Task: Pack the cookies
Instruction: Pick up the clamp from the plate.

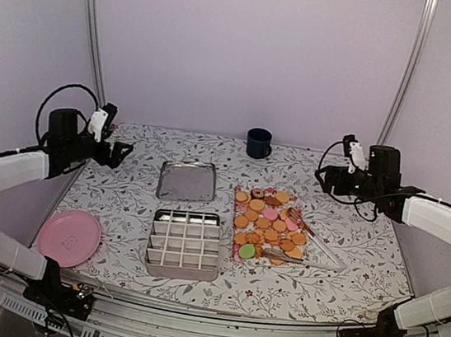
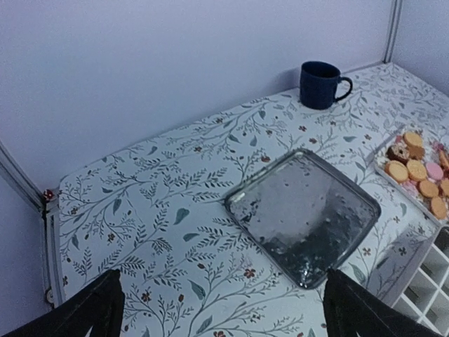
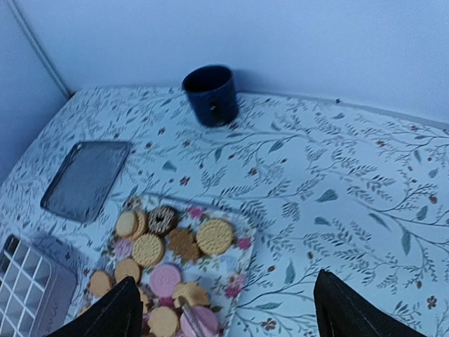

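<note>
Floral-patterned desk (image 1: pixel 127 193) spreads out below me. The cookies (image 1: pixel 268 221) lie heaped on a flowered tray (image 3: pixel 237 261), just right of the divided tin (image 1: pixel 185 242). My left fingers (image 2: pixel 91 312) are spread wide on nothing; my right fingers (image 3: pixel 116 312) stand apart too, above the tray's edge.

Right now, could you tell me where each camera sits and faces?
Top external: above and behind the robot, facing down over the table; left gripper and right gripper show.
Left wrist: on the left arm, facing the metal tray; own fingers below.
Right wrist: on the right arm, facing the cookies; own fingers below.
Shared: all three show the blue mug.
</note>
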Available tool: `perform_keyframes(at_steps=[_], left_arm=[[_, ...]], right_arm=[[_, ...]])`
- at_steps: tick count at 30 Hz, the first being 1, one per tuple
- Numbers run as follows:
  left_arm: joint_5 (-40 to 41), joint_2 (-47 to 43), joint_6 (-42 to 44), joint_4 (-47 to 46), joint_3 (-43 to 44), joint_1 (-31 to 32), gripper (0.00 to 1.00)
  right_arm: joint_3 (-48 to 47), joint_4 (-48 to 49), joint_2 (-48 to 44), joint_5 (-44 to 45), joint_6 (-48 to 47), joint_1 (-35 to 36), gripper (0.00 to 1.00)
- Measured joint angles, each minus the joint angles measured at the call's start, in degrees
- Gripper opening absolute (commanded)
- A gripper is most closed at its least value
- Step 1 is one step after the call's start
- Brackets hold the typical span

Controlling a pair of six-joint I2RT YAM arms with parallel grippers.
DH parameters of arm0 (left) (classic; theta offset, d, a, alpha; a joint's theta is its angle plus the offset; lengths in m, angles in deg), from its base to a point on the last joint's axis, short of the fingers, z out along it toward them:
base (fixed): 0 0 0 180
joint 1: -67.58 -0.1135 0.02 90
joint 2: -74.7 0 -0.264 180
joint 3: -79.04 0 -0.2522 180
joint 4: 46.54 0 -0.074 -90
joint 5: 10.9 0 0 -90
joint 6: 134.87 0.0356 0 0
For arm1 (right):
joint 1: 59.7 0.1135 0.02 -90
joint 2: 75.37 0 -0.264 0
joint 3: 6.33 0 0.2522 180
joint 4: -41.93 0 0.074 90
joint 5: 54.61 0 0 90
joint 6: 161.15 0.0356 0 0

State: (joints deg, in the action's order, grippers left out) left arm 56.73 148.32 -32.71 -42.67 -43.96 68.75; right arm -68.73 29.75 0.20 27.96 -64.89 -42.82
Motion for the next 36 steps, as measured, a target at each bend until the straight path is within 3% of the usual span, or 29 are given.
perform_keyframes(at_steps=[6, 12, 22, 36], left_arm=[[-5.9, 0.1, 6.6, 18.0, 2.6, 2.2, 0.99], [-9.8, 3.5, 9.9, 29.1, 9.1, 8.7, 0.99], [-12.1, 12.4, 11.0, 38.2, 20.0, 13.9, 0.99], [-11.8, 14.2, 12.3, 47.1, 26.4, 17.2, 0.99]], right_arm=[[0.5, -9.8, 3.8, 2.8, 0.8, 11.0, 0.57], [2.2, -16.9, 6.6, 6.2, 4.0, 11.8, 0.53], [2.6, -22.6, 10.1, 9.2, 7.3, 11.7, 0.41], [2.5, -23.5, 13.4, 10.2, 7.6, 13.0, 0.23]])
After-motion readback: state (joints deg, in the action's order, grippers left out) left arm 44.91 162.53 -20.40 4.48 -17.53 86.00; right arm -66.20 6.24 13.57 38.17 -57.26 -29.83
